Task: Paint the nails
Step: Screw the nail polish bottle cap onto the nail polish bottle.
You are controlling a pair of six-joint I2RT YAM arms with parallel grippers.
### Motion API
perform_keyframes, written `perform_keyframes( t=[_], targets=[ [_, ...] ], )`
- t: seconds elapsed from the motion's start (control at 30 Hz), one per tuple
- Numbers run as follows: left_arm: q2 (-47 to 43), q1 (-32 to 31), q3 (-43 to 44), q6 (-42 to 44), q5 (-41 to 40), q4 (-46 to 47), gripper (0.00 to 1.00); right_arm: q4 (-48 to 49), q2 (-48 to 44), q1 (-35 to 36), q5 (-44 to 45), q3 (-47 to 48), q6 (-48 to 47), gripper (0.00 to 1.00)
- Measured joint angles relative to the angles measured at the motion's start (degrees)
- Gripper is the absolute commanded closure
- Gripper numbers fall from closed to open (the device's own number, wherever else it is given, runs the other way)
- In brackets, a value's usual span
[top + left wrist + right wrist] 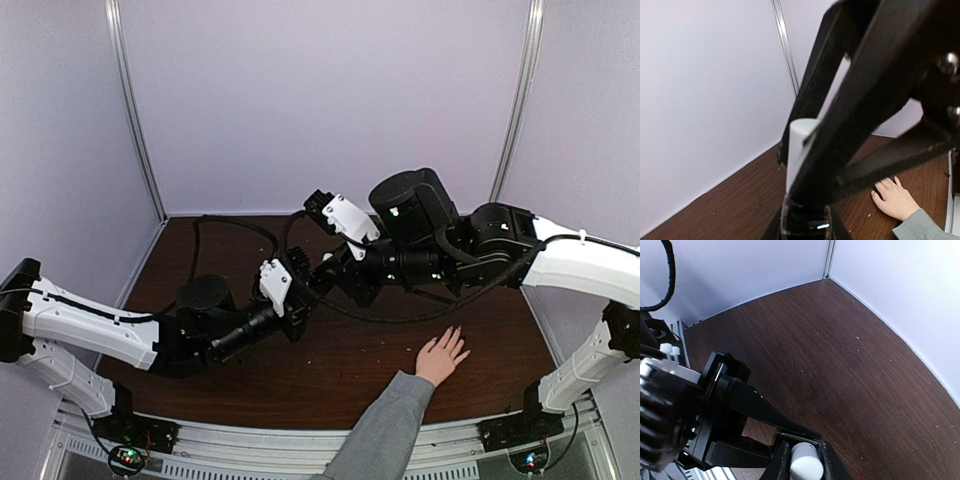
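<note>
The left hand (805, 222) is clamping the dark bottle (807, 229), with its jaws closed on the glass. The right hand (806, 457) is pinching the white cap (806, 467) on top of that bottle, its fingers pressing on both sides. The nails (457, 333) are sitting at the tips of a person's spread fingers (450, 345), which are resting flat on the bench (840, 355) near its front right edge, well apart from both hands.

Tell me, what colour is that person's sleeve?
The sleeve is grey, best seen in the top external view.
</note>
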Motion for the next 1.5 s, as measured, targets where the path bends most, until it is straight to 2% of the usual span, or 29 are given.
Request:
perform_keyframes(
  t=[0.1,0.37,0.4,0.47,0.53,0.67,0.83,1.03,1.13,1.5],
  targets=[
    [-0.1,-0.4,0.3,0.0,1.4,1.1,1.00,0.6,-0.2,-0.2,-0.4,0.0,0.0,0.65],
    [-2.6,-0.6,0.3,-0.7,6.3,2.2,1.00,0.8,-4.7,-0.6,-4.5,-0.9,-1.8,0.37],
    [-3.2,-0.6,0.3,-0.9,7.2,2.2,1.00,0.9,-5.8,-0.6,-5.3,-1.4,-2.4,0.33],
    [-4.3,-0.3,0.3,-1.5,9.6,2.1,1.00,1.1,-7.7,-0.7,-7.3,-2.6,-3.8,0.17],
    [-5.5,0.1,0.7,-2.1,13.3,1.0,1.00,1.7,-10.2,-0.7,-9.6,-4.2,-5.5,0.14],
    [-7.3,0.9,1.5,-3.1,21.0,-1.9,1.00,2.5,-14.6,-0.7,-14.3,-6.4,-8.8,0.14],
    [-8.1,2.1,4.2,-5.0,31.5,-7.9,1.00,3.0,-18.1,-0.7,-21.3,-6.8,-13.1,0.19],
    [-7.7,2.5,9.4,-7.0,42.7,-14.8,1.00,1.1,-16.6,-0.7,-29.9,-4.5,-17.3,0.37],
    [-6.7,2.5,11.7,-8.2,47.8,-16.6,1.00,-0.1,-14.9,-0.7,-33.5,-2.8,-18.5,0.42],
    [-4.0,2.8,13.4,-11.7,57.7,-18.9,1.00,-3.3,-12.6,-0.7,-42.4,1.0,-20.6,0.65]
  ],
)
